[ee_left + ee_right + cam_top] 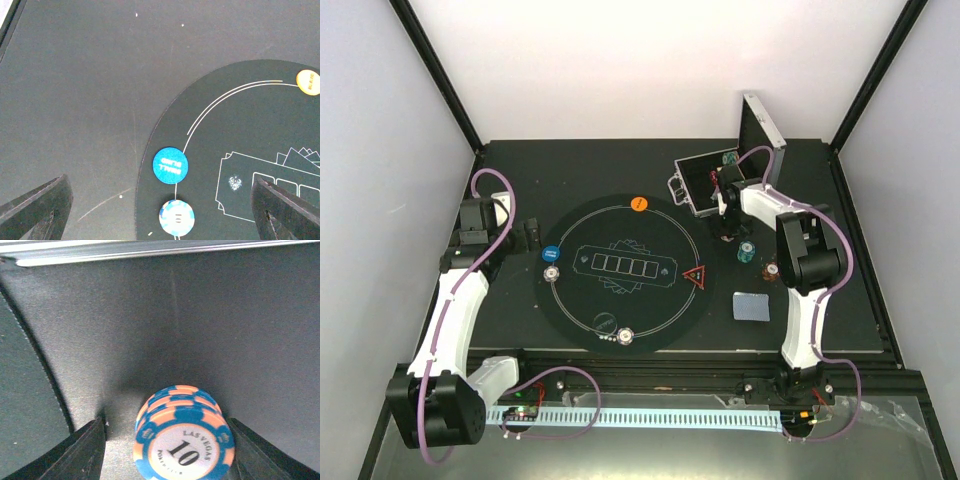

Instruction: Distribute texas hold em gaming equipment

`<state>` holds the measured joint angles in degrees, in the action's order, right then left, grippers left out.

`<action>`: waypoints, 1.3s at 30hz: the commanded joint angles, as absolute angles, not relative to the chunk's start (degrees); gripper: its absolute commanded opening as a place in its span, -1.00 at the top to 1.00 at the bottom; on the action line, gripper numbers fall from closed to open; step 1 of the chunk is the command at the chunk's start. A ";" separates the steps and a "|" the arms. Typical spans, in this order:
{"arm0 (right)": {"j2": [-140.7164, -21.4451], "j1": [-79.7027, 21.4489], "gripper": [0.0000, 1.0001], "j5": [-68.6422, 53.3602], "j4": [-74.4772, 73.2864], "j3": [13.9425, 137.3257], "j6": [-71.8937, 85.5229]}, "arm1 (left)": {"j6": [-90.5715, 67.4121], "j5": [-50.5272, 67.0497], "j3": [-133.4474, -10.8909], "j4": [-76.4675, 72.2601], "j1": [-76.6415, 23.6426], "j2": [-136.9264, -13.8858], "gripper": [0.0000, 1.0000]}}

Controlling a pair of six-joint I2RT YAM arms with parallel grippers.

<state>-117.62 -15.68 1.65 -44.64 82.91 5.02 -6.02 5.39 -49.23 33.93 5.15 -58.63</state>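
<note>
1. Right gripper (166,422): jaws straddle the chip stack (183,440) at bottom centre, inside the case (150,251). A gap remains at the left finger, so nothing is grasped.
2. Left gripper (159,179): released, jaws wide, above the blue disc (170,166) at lower centre.

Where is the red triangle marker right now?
In the top view, the red triangle marker lies on the right edge of the round black mat, left of the grey-blue cards.
</note>
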 commanded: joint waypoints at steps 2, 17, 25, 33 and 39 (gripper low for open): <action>-119.05 -15.82 -0.26 3.85 -46.29 84.50 5.76 | -5.22 6.24 -50.58 33.76 4.87 -58.93 -0.98; -119.21 -15.26 0.11 6.51 -46.85 84.39 7.01 | -5.27 6.24 -50.46 33.92 4.90 -58.53 -0.98; -115.56 -14.59 0.25 5.23 -46.68 84.97 6.76 | -5.27 6.21 -50.45 33.86 4.88 -58.10 -0.98; -111.14 -15.77 0.26 4.65 -49.34 86.42 6.09 | -5.27 6.47 -50.45 33.92 4.85 -57.93 -0.98; -112.27 -21.48 0.26 4.54 -50.74 89.44 6.56 | -5.27 6.59 -50.45 33.82 4.84 -57.98 -0.98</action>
<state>-112.49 -17.28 4.40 -49.50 86.61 6.48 -6.02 5.56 -49.23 33.95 5.15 -58.61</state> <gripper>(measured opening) 0.419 0.989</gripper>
